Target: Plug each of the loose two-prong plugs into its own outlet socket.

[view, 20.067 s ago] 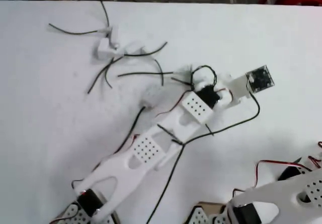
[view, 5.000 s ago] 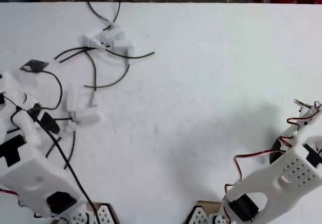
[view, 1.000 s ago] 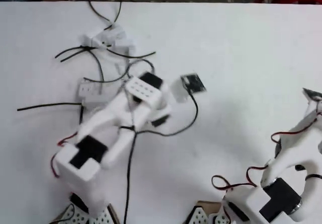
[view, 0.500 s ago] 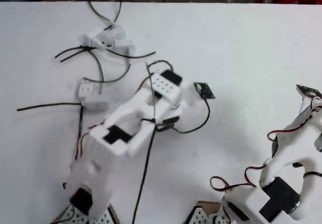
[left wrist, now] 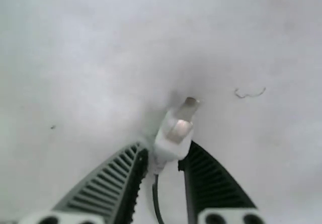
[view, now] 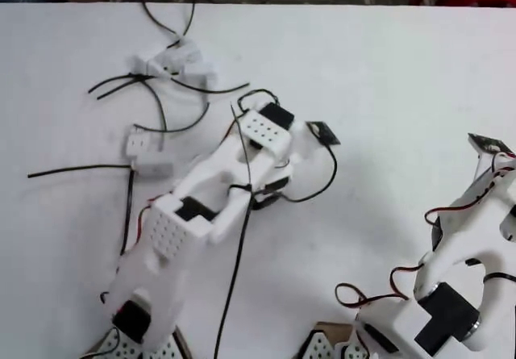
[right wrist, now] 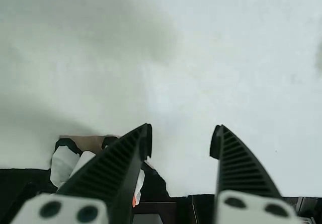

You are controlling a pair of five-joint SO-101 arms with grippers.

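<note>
My left gripper [left wrist: 163, 152] is shut on a white two-prong plug [left wrist: 176, 129]. The plug's metal prongs [left wrist: 189, 103] point away from the fingers, just over the bare white table, and a thin black cord [left wrist: 155, 204] trails back between the fingers. In the high view the left arm [view: 201, 206] is folded over the table's middle. A white outlet socket block [view: 142, 143] lies to its left, with a black cord [view: 76, 169] running out leftward. Another white socket cluster [view: 173, 60] with several black cords sits at the back left. My right gripper [right wrist: 181, 133] is open over bare table.
The right arm [view: 468, 254] stands at the table's right front corner, its camera [view: 486, 142] raised. Loose black cords [view: 153, 105] spread between the two socket groups. A long black cable [view: 236, 246] hangs along the left arm. The table's front edge [right wrist: 166, 186] shows below the right gripper.
The left arm swung rightward from beside the left socket block toward the table's middle, carrying the plug. The right arm shifted only slightly.
</note>
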